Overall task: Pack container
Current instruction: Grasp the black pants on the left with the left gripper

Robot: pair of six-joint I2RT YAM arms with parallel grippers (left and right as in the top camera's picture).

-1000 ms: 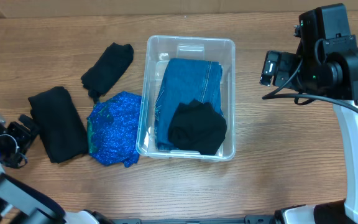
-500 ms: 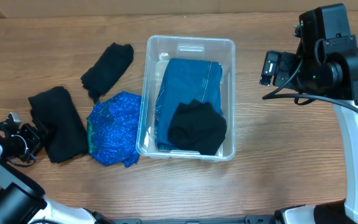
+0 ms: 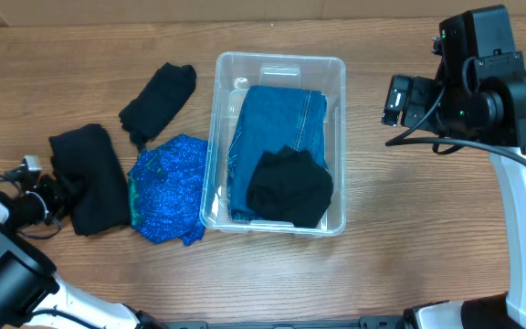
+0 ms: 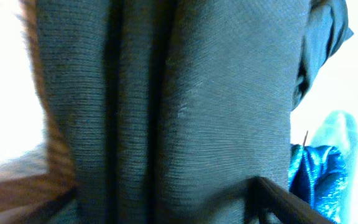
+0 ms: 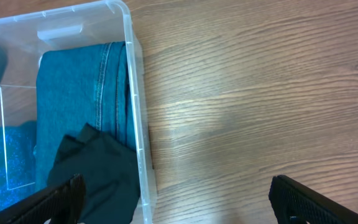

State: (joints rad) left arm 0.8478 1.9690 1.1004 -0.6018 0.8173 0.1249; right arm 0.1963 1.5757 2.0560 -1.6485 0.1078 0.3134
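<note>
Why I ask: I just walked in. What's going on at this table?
A two-arm robot is packing clothes into the container. Folded blue jeans with a black garment on top are already inside. The left end effector is at the edge of a folded black cloth left of the bin; its grip cannot be made out. A shiny blue cloth and another black piece wait outside. The right end effector hangs open beside the bin, empty.

The place reads as a robotics lab bench, not a home. A plain wood-grain worktop (image 3: 409, 238) carries two machine arms in black and white casing. The right arm (image 3: 482, 82) shows a lit green lamp and a loose black cable (image 3: 427, 144); the left arm (image 3: 3, 265) stands at the near corner. A folded black garment (image 3: 89, 178) and a clear container (image 3: 279, 58) lie spread out like test pieces.
</note>
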